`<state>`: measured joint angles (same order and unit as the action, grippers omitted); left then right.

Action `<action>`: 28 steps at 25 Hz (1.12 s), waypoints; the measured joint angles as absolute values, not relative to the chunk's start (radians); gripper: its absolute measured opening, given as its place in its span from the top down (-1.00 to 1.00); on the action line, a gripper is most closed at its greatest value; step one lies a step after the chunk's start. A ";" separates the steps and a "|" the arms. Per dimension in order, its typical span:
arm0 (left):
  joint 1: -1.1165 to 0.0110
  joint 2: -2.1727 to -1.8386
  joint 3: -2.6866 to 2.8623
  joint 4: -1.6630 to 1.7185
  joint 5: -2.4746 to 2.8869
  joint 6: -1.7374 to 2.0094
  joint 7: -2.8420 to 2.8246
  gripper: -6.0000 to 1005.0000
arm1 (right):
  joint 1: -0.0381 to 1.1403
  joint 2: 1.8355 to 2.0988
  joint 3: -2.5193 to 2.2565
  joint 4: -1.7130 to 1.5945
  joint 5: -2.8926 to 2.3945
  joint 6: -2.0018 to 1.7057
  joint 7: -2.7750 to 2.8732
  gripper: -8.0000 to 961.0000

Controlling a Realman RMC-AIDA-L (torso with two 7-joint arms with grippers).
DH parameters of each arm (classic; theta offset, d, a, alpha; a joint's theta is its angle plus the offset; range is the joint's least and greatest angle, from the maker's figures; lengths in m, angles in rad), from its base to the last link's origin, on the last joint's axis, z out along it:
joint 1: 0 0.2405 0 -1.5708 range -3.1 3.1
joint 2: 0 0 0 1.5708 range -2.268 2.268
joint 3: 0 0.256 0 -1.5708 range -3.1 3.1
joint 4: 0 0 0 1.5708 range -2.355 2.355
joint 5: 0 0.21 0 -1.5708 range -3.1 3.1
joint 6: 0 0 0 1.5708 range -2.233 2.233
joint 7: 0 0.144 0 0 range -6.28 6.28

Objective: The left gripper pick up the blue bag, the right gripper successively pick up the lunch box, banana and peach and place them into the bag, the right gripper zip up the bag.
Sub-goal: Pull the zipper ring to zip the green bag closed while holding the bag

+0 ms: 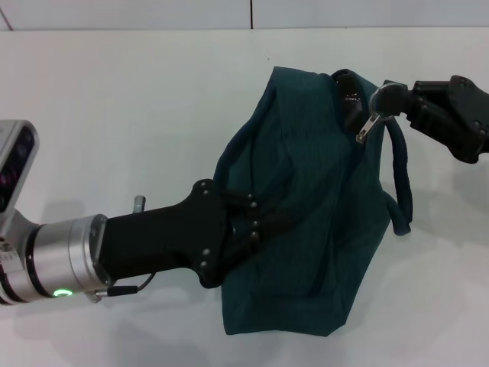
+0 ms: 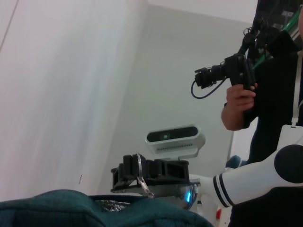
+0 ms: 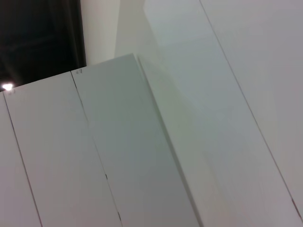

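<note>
Bag (image 1: 306, 206) sits in the middle of the white table (image 1: 114, 115), and it's bulging enough that the lunch box, banana and peach are probably already inside, though none of them can be seen. The left gripper (image 1: 248, 222) comes in from the near left, with its jaws clenched on a bunch of fabric and strap on the bag's left side. That looks like an anchor, so the bag won't slide or go slack when the zipper gets dragged. Over at the far right, the right gripper (image 1: 386, 99) has its jaws pinched on the metal zipper tab (image 1: 367, 126) at the top of the bag, right by the looped handle (image 1: 401, 183). So this reads as the zipping step. Hard to say how much of the zipper is closed, since the folds hide it.
</note>
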<state>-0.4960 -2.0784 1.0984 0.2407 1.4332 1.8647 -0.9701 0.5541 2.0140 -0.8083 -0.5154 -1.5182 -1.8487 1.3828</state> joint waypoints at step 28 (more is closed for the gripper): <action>-0.505 -2.083 1.101 0.241 1.476 1.887 -0.962 0.87 | 0.589 2.016 -0.833 -0.492 -1.515 -1.786 1.391 0.94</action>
<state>-0.5047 -2.0832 1.1014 0.2409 1.4758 1.8875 -0.9620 0.5886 2.0157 -0.8333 -0.4921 -1.5145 -1.7864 1.3913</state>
